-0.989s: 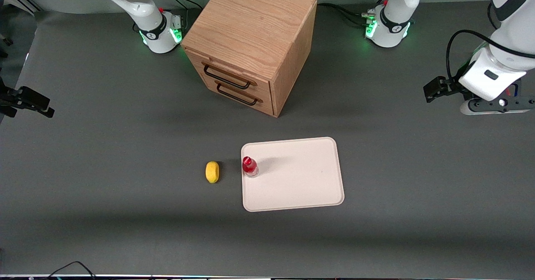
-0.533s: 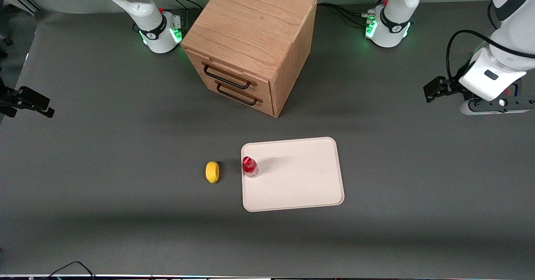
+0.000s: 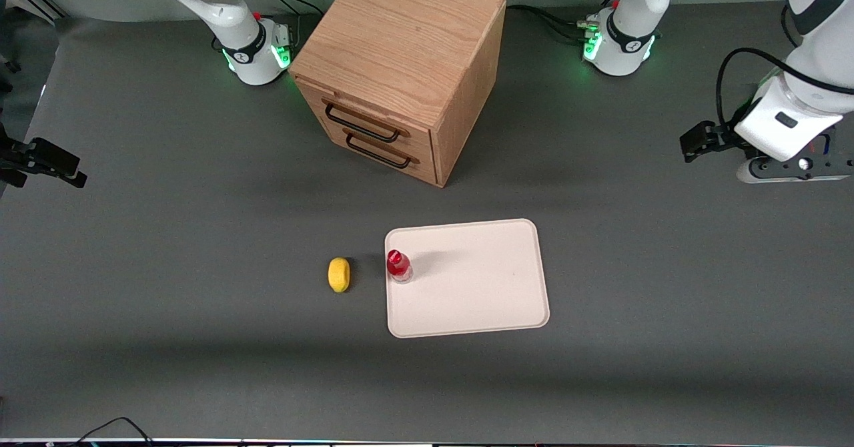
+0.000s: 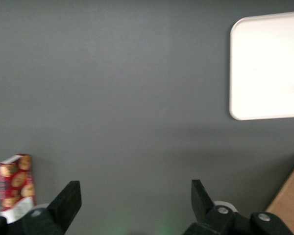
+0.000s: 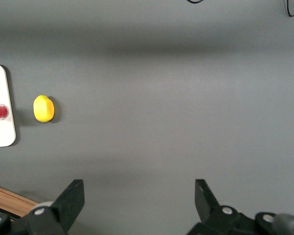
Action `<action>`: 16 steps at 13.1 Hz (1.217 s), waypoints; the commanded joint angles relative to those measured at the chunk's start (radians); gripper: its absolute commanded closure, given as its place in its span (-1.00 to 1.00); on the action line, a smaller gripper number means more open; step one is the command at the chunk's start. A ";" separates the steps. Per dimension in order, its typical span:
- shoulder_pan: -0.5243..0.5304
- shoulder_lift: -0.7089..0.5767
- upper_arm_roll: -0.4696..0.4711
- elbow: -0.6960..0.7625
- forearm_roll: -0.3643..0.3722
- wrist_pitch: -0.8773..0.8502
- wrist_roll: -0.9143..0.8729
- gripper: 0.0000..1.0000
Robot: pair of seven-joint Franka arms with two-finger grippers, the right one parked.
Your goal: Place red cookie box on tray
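Red cookie box (image 4: 13,186), a narrow printed carton, lies near the spread, empty gripper (image 4: 135,205); smooth cream tray (image 3: 467,277) sits apart.

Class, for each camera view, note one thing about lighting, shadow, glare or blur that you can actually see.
Front view: sharp; the red-capped bottle casts a soft shadow across the tray, and a broad dark band crosses the table nearer the camera. Left wrist view: the tray is glaringly overexposed; the red cookie box looks slightly soft beside the open gripper. Right wrist view: the lemon casts a small shadow.
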 commanded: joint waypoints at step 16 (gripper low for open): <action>0.253 -0.005 0.549 -0.265 0.096 0.324 0.907 -1.00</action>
